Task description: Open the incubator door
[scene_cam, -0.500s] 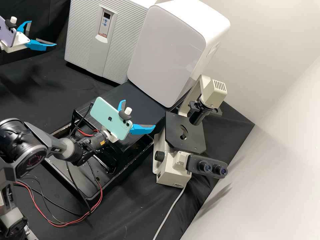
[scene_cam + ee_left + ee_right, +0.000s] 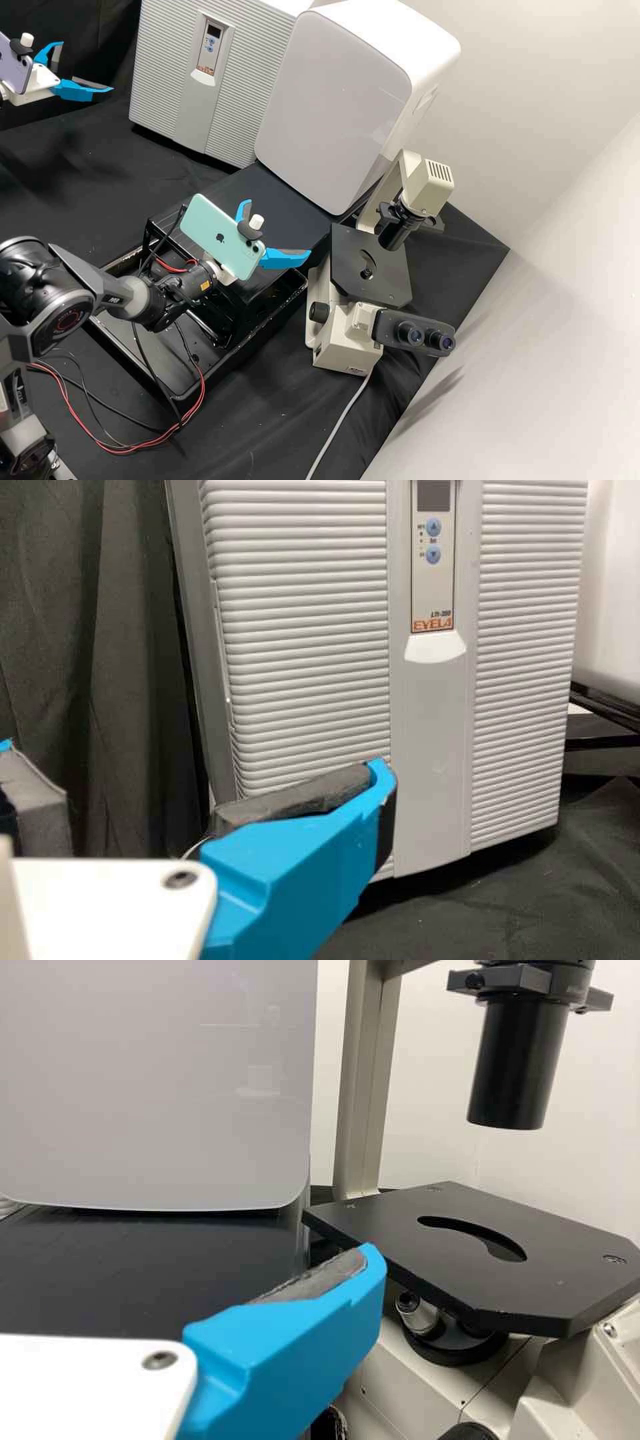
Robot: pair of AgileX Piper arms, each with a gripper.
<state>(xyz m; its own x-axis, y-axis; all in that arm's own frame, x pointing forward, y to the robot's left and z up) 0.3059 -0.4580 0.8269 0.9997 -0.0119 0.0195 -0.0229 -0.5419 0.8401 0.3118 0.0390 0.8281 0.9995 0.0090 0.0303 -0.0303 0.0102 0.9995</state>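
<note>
"Two broadest things first: what's around you?"
"Past your right gripper [image 2: 279,228] stands a pale wall [image 2: 567,167]; below it spreads the black-draped bench [image 2: 280,413]. A white cabinet [image 2: 333,100] is ahead of it."
"And the incubator [image 2: 160,73]?"
"Ahead of your left gripper [image 2: 87,66], apart from its fingertips, with the door [image 2: 430,740] closed."
"Smaller still?"
"Just beside your right gripper, the microscope [image 2: 367,267]. Both your grippers are spread wide, released."

Bright, diffuse illumination in the high view, with a soft shadow beside the microscope [image 2: 347,340] on the pale wall [image 2: 560,320], dark folds in the black cloth [image 2: 267,427], and faint reflections on the glossy panel [image 2: 333,100].
</note>
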